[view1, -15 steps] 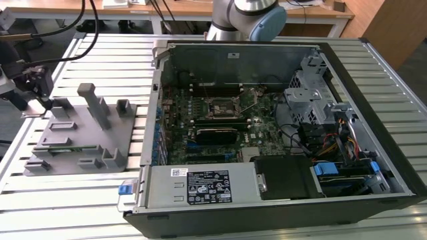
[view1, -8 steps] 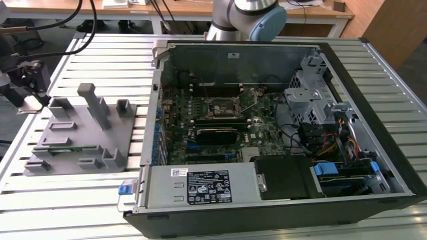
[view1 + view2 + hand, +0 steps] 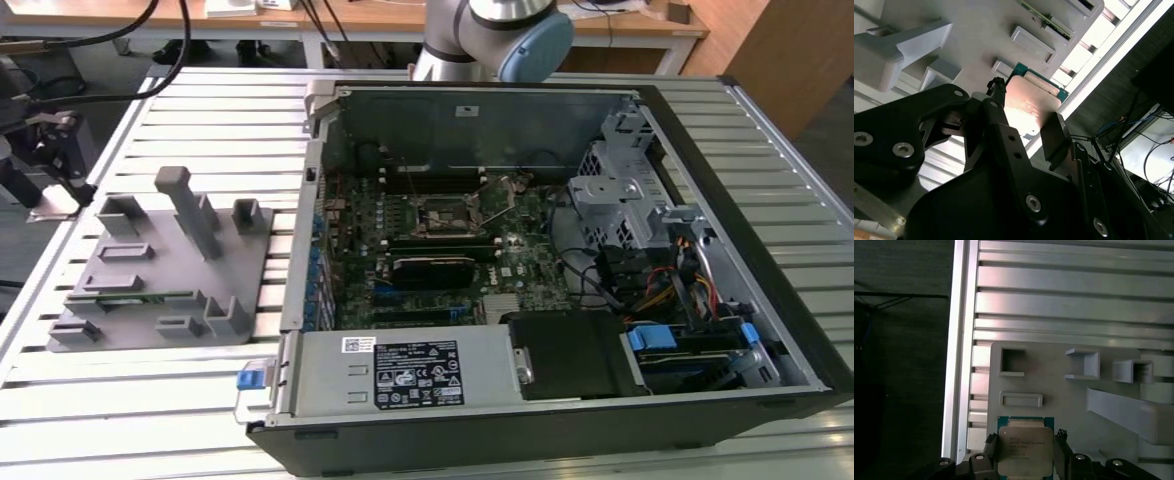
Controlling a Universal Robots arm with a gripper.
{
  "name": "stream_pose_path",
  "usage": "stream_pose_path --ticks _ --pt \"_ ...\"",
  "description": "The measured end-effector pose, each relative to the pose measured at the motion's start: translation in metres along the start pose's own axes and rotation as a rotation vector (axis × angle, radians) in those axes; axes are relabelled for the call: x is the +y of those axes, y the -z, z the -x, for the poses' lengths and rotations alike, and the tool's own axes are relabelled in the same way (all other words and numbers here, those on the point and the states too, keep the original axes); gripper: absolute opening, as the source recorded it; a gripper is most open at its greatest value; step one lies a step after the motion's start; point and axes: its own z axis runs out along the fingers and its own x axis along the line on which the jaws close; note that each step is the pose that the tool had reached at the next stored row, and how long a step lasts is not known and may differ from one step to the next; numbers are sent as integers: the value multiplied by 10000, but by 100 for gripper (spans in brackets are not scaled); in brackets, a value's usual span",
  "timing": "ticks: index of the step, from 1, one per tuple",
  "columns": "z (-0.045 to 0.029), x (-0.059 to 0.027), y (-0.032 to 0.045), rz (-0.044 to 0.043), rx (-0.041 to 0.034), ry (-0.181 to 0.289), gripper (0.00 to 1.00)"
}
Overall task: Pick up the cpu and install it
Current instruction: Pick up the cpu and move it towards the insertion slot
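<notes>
The cpu [image 3: 1025,450], a flat square chip with a silvery top and a green rim, sits between my gripper's [image 3: 1025,440] two black fingers, which are shut on its opposite sides. In the second wrist view the cpu [image 3: 1030,106] hangs over the corner of the grey tray [image 3: 979,35], gripper [image 3: 1026,117] closed on it. In the exterior view the gripper [image 3: 51,195] is at the far left, beside the grey tray [image 3: 160,270] and near the table's edge. The black motherboard socket [image 3: 445,213] lies inside the open computer case [image 3: 534,250], well to the exterior view's right.
A green memory stick [image 3: 127,295] lies in a tray slot. Upright grey posts [image 3: 187,210] rise from the tray. The case walls [image 3: 320,200] stand between tray and motherboard. The ribbed metal table [image 3: 1074,305] ends close to the gripper, with dark floor [image 3: 904,365] beyond.
</notes>
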Motion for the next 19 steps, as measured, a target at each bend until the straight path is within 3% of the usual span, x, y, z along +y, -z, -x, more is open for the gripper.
stream_pose_path --ticks 19 --pt "3 20 324 0 1 0 53"
